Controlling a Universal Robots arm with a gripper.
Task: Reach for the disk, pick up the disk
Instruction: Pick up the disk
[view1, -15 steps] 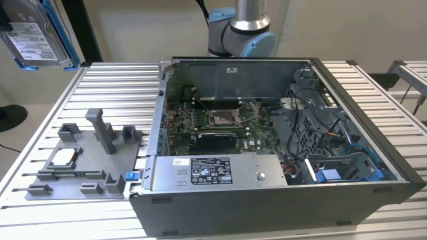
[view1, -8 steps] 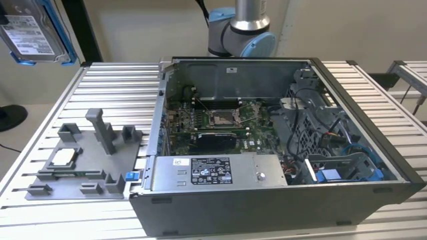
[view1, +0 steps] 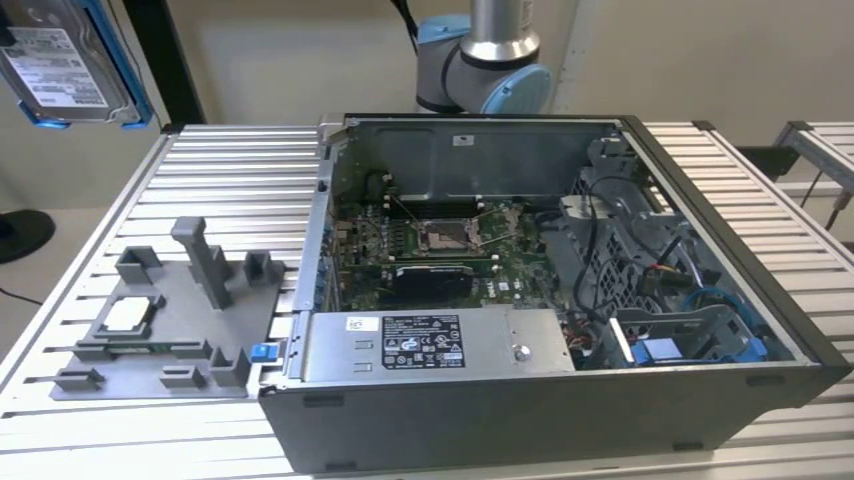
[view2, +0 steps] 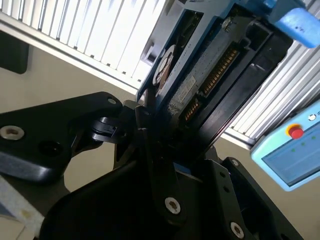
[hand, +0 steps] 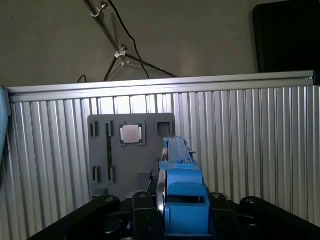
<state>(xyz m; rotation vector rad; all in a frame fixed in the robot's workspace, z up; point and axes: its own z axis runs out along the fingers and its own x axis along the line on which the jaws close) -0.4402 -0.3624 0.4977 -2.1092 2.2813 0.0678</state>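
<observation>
The disk (view1: 67, 62), a silver drive with a white label and blue frame, hangs high at the exterior view's upper left, well above the slatted table (view1: 214, 180). In the first wrist view I see the disk (hand: 181, 185) edge-on, its blue frame clamped between the black fingers (hand: 144, 205) of my gripper (hand: 182, 210). In the second wrist view the disk's (view2: 210, 65) circuit-board side faces the camera, and my gripper (view2: 167, 150) is shut on its lower end.
An open computer case (view1: 534, 300) with a grey power-supply box (view1: 427, 345) stands mid-table. Toward the exterior view's left lies a grey fixture plate (view1: 174, 310) holding a small square chip (view1: 130, 313); plate (hand: 131, 150) and chip (hand: 131, 134) lie below the held disk. The arm's base (view1: 483, 60) rises behind the case.
</observation>
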